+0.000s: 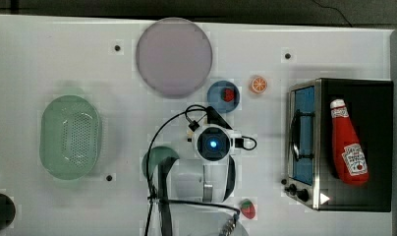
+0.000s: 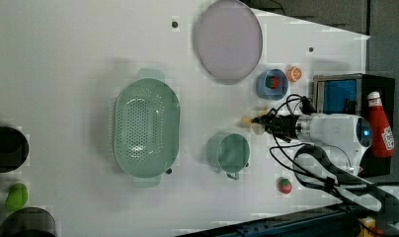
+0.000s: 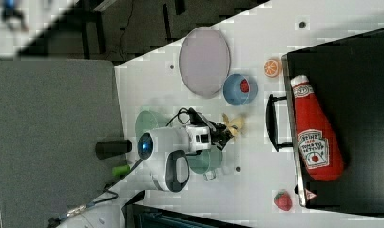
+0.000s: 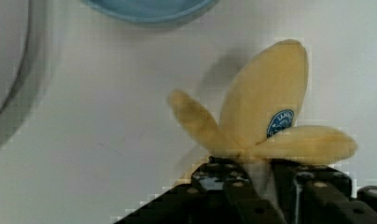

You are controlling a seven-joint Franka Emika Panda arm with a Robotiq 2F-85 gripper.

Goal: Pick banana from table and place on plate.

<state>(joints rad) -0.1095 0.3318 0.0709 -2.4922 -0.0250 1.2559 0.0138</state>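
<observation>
The pale yellow banana (image 4: 266, 93) lies on the white table (image 1: 64, 54), its peel strips splayed outward. My gripper (image 4: 263, 186) stands low over it, and the black fingers (image 4: 233, 186) press on both sides of the banana's pale core. In the left view the banana (image 2: 249, 120) pokes out just beyond the gripper (image 2: 264, 121). In the right view the banana (image 3: 235, 123) sits at the tip of the gripper (image 3: 224, 133). The lilac-grey plate (image 1: 174, 56) lies bare at the table's far side in the top view, beyond the small blue dish.
A blue dish (image 1: 223, 96) holding a red strawberry sits between gripper and plate, with an orange slice (image 1: 258, 84) beside it. A green cup (image 1: 157, 157) is close to the arm. The green basket (image 1: 70, 136), toaster oven (image 1: 304, 142), ketchup bottle (image 1: 349, 145) and another strawberry (image 1: 247, 209) stand farther off.
</observation>
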